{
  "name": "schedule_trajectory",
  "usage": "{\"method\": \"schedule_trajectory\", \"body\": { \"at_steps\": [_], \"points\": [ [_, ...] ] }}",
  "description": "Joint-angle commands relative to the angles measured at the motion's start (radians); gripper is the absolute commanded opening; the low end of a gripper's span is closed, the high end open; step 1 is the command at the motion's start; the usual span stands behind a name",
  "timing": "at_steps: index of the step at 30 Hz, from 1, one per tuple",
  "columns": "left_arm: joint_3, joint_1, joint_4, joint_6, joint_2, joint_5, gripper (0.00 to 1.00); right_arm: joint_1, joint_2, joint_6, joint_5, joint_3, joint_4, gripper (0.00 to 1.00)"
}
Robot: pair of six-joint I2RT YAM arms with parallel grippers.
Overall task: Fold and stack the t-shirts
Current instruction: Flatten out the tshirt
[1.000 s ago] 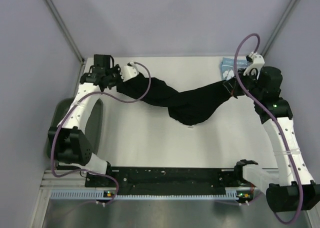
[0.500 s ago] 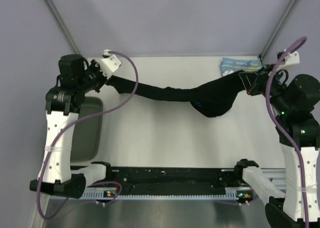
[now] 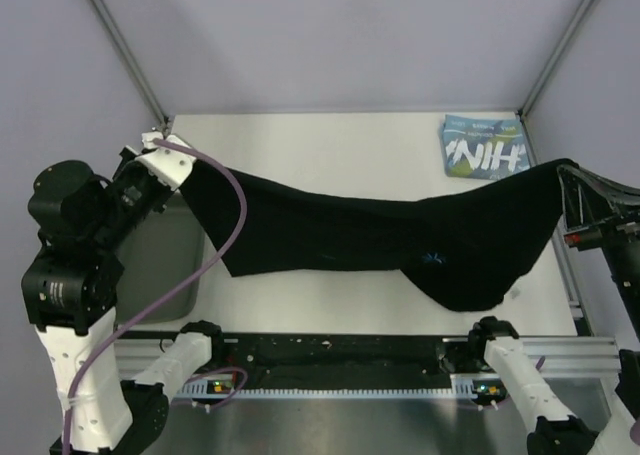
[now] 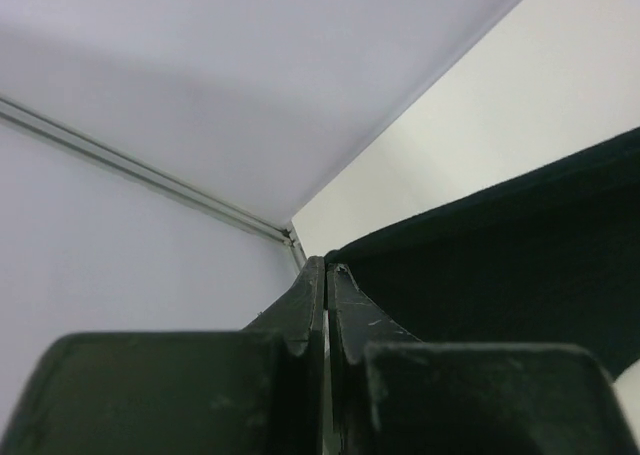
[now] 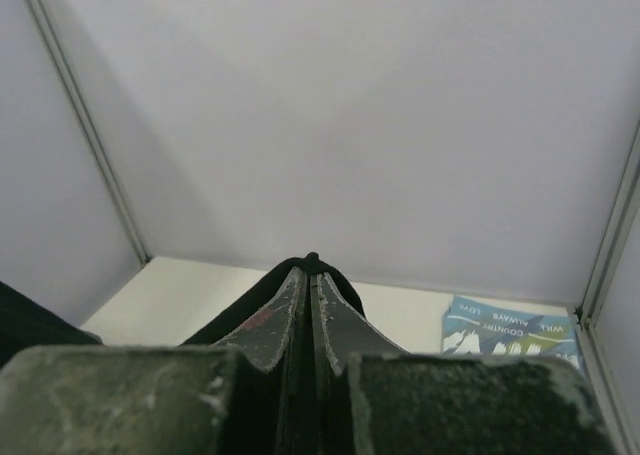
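The black t-shirt (image 3: pixel 370 240) hangs spread between my two grippers above the table, sagging lowest at the right. My left gripper (image 3: pixel 183 165) is shut on its left corner, seen as black cloth (image 4: pixel 500 265) beside the closed fingertips (image 4: pixel 327 268). My right gripper (image 3: pixel 565 167) is shut on its right corner; cloth (image 5: pixel 312 263) wraps over the closed fingertips. The light blue t-shirt with white letters (image 3: pixel 484 147) lies folded at the table's back right corner, also in the right wrist view (image 5: pixel 510 333).
The dark green tray (image 3: pixel 165 265) sits at the table's left edge, partly behind my left arm. Purple walls enclose the table on three sides. A black rail (image 3: pixel 340 353) runs along the near edge.
Both arms have lifted and moved apart. The black shirt went from a twisted rope to a wide, spread sheet hanging between the grippers.
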Motion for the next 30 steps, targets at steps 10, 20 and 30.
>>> {"method": "schedule_trajectory", "body": {
  "at_steps": [10, 20, 30],
  "points": [
    [0.042, 0.005, 0.085, -0.028, 0.083, -0.074, 0.00, -0.005, 0.164, -0.035, 0.016, 0.044, 0.042, 0.00],
    [0.105, 0.005, 0.269, -0.044, 0.349, -0.186, 0.00, -0.005, 0.403, -0.035, -0.129, 0.006, 0.303, 0.00],
    [0.361, 0.028, 0.547, -0.047, 0.700, -0.374, 0.00, -0.010, 0.829, -0.067, -0.298, 0.233, 0.688, 0.00]
  ]
}}
